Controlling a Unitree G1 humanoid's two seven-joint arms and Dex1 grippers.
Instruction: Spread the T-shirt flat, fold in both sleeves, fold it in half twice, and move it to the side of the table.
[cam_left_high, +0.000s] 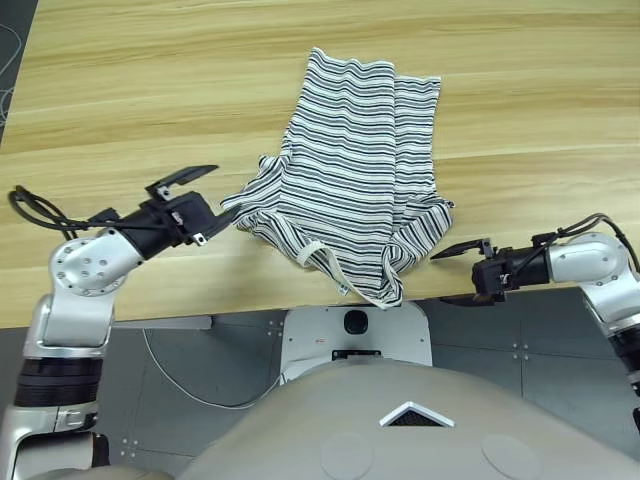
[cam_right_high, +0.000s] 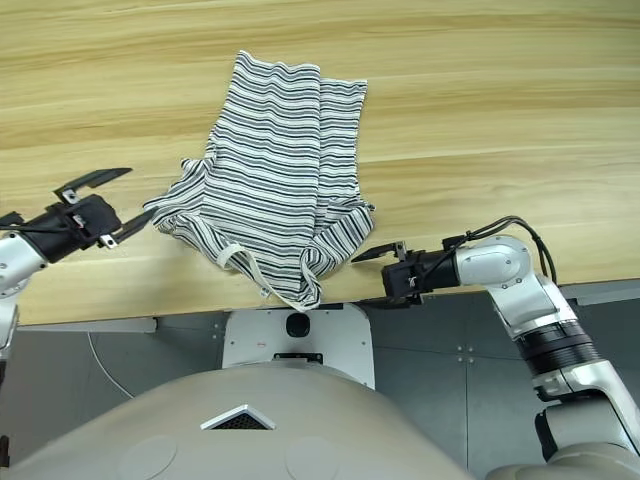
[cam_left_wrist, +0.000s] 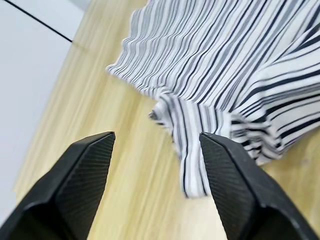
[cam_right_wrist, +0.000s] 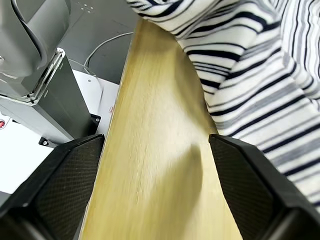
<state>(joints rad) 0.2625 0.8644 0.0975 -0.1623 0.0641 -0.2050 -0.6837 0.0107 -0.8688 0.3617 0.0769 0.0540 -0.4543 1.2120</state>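
The striped T-shirt (cam_left_high: 355, 170) lies bunched on the counter (cam_left_high: 150, 90), not yet spread, with every fold left to do. The left pincer (cam_left_high: 226, 190) and right pincer (cam_left_high: 438, 278) gape wide and empty beside it.

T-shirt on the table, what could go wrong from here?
The T-shirt lies bunched, its near part at the table edge: a pull toward the robot might drag it off. The open left gripper may pinch several layers at the crumpled corner, so it would not spread. The open right gripper sits level with the edge and might strike it.
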